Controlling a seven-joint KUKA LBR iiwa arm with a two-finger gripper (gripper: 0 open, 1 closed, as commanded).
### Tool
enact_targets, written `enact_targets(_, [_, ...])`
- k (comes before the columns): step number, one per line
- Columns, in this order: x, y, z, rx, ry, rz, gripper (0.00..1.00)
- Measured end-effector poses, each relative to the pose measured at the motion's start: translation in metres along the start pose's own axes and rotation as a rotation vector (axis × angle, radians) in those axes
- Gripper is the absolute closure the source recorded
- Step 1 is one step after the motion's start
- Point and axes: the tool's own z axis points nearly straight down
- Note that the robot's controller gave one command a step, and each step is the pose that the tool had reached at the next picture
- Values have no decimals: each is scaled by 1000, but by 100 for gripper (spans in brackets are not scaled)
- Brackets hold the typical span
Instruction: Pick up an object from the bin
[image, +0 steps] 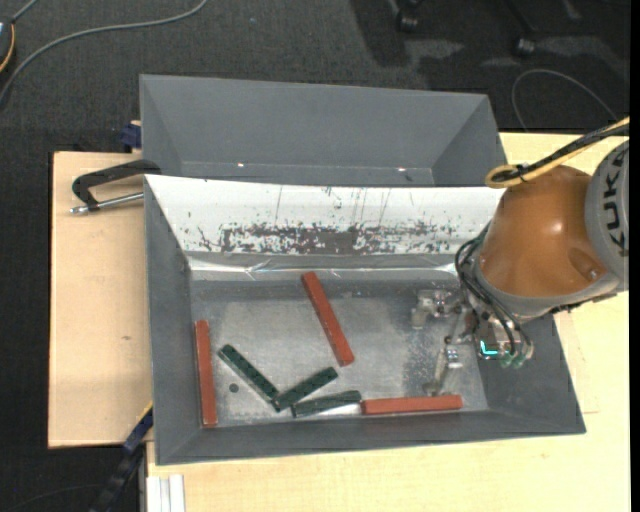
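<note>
Reaching into the grey bin (168, 340) from the right, with the hand (447, 352) hanging just behind the right end of the red bar (412, 404) lying along the near wall. Spread or pressed together: cannot tell. Lying just left of that bar, three dark green bars (308, 388) in a zigzag. Slanting behind and left of it, a second red bar (328, 318). Resting well left of it, a third red bar (205, 372).

Grey metal bin (262, 322) with three red bars (328, 318) and dark green bars (247, 375)

One high, slightly oblique camera over the whole grey bin (262, 335), arm (545, 240) at right.
</note>
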Motion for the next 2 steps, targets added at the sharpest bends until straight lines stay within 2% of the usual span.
enact_targets(1, [2, 6, 78, -1, 1, 95, 0])
enact_targets(2, [-3, 63, 75, -2, -8, 45, 0])
